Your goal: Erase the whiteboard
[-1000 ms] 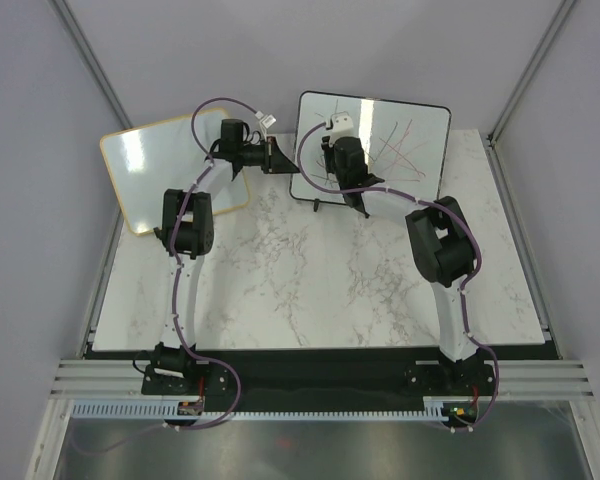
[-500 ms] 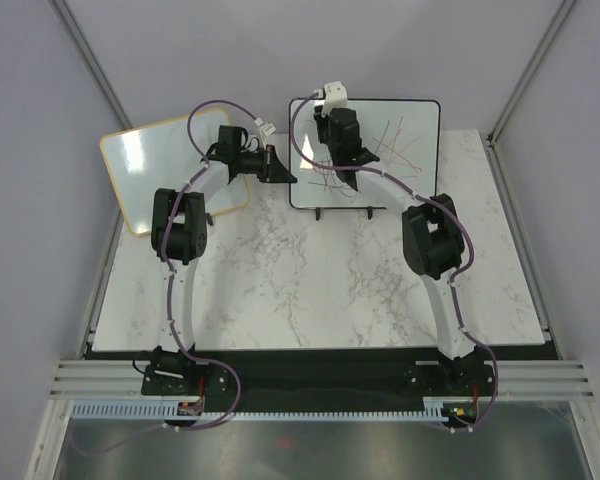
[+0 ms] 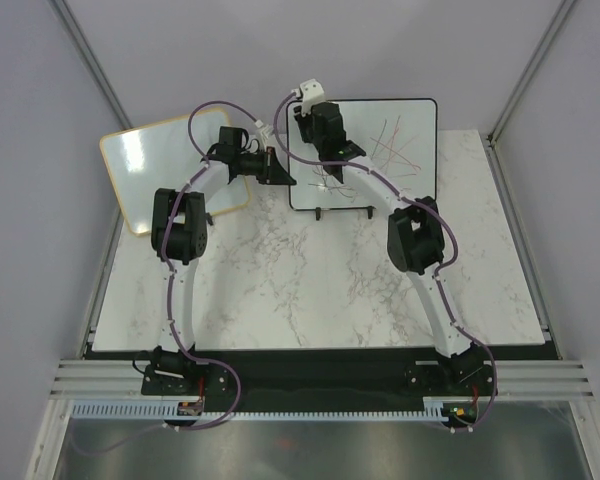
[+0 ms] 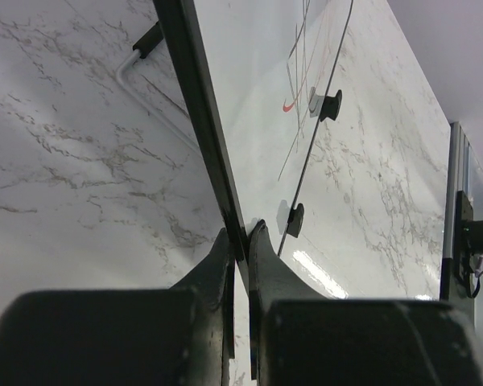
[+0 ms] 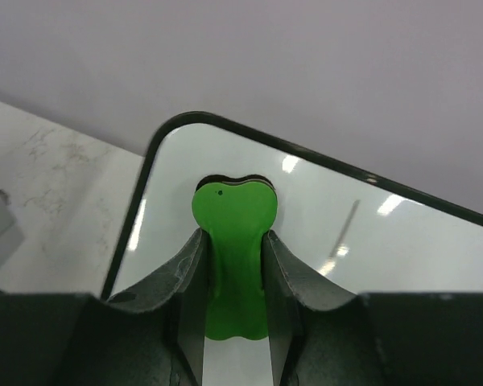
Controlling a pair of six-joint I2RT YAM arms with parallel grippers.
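Top external view: the whiteboard [image 3: 410, 185] stands up on its two little black feet [image 3: 320, 211] at the far side of the marble table [image 3: 310, 290]. The left gripper [image 3: 278, 168] is at the whiteboard's left edge. The left wrist view shows its two fingers [image 4: 219, 261] squeezed together on the thin black frame [image 4: 201, 121].

The right gripper [image 5: 232, 241] is clamped on a green eraser [image 5: 233, 213]. It holds the eraser at the top left corner of the whiteboard.

A second ago the right gripper was in front of the left half of the whiteboard. It has since slid up and to the left, to that corner. The left half had many dark lines before. Now some dark lines are left there, in the lower part. Red and black scribbles [image 3: 395, 145] are still on the right half. The whiteboard has also turned a bit and now stands straighter. A second white board with a wooden frame [image 3: 140, 160] lies left of the whiteboard and has not moved.
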